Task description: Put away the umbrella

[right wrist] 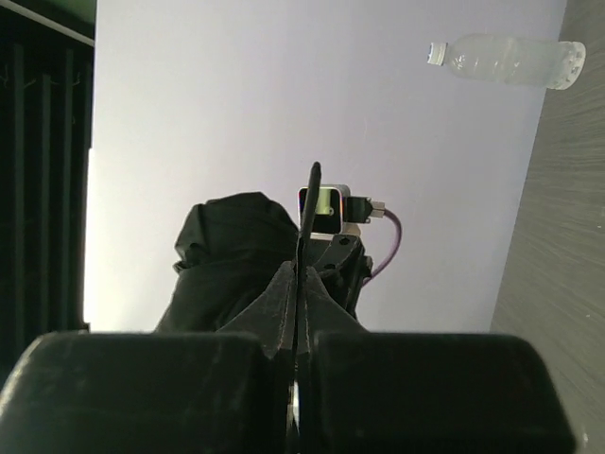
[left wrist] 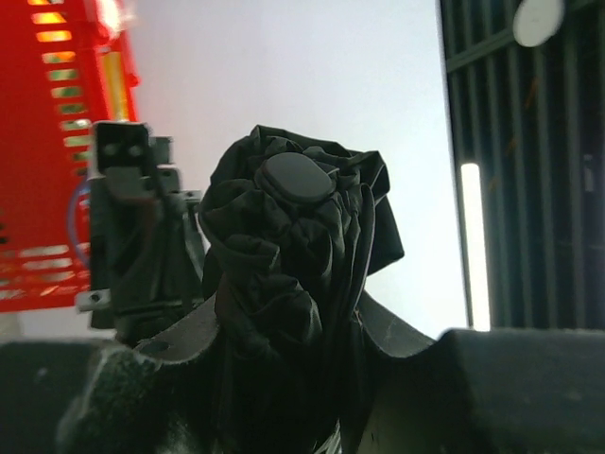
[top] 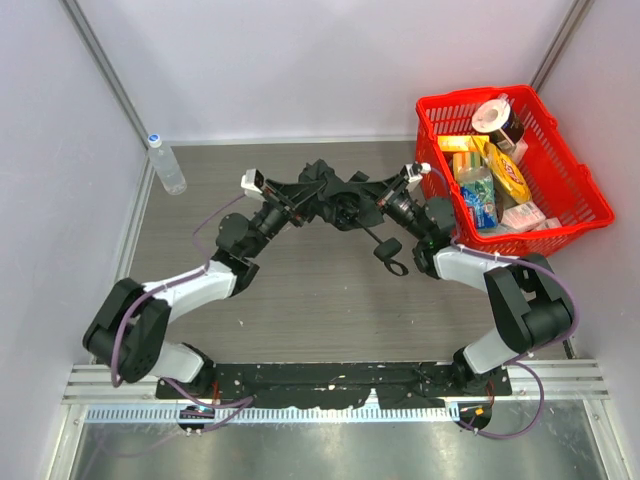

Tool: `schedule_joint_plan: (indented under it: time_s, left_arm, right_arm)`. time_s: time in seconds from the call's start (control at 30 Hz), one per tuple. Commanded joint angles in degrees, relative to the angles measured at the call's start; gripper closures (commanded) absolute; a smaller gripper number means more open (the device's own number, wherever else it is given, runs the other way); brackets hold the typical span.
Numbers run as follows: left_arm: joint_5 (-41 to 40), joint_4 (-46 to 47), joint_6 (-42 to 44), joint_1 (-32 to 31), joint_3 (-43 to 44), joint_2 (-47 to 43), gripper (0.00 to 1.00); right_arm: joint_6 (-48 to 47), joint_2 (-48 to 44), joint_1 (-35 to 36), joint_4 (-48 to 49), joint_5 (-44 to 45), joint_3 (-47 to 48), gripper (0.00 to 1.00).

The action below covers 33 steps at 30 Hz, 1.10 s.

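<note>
Both arms meet over the back of the table (top: pixel 320 295), with the bundled umbrella (top: pixel 345 203) held between them. The left gripper (top: pixel 312 192) clamps its crumpled fabric. The right gripper (top: pixel 378 198) has its jaws pressed nearly together, pinching a thin black edge.

The umbrella (top: pixel 338 200), at 12 o'clock on the table, is plain matt black with no print. The table (top: pixel 320 310) is grey-brown with fine parallel streaks. At 2 o'clock the basket (top: pixel 572 155) is bright red with a lattice pattern, and its contents are yellow, green and white. At 10 o'clock the bottle (top: pixel 168 168) is clear with a pale cap. The left arm (top: pixel 190 290) and right arm (top: pixel 470 262) are white with black joints. Their cables (top: pixel 200 225) are purple.
</note>
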Motion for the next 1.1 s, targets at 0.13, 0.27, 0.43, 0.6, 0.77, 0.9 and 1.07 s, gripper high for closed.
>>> schedule_joint_plan:
  time_s: [0.13,0.27,0.43,0.6,0.77,0.9,1.07]
  left_arm:
    - [5.5,-33.6,19.1,1.8,2.8,-16.9,1.00]
    - [3.9,-47.5,25.8,1.8,4.0,-19.6,1.00]
    - [4.7,-53.6,26.7,1.7,2.6,-18.8,1.00]
    - [1.7,-62.2,28.3,1.7,2.5,-20.4,1.00]
    - [-5.0,-77.0,31.4,1.7,6.3,-20.4,1.00]
    - [-9.2,-88.7,33.8,1.7,11.6,-17.0,1.00]
    - [-9.3,-90.6,33.0,1.7,11.7,-13.2,1.00]
  right_arm:
    - [-14.8,-5.5,-3.0,2.9,3.6,-0.9,0.99]
    - [-20.2,-8.6,-2.9,2.2,6.4,-0.8,0.99]
    - [-23.5,-8.0,-3.0,4.5,6.1,2.0,0.99]
    - [-25.9,-8.2,-2.9,6.4,4.5,4.1,0.99]
    - [-37.3,-11.7,0.1,-2.0,1.3,10.1,0.99]
    - [-57.4,-15.4,8.1,-23.7,3.2,17.8,0.99]
    - [-65.1,-15.7,12.2,-30.1,1.9,21.0,0.99]
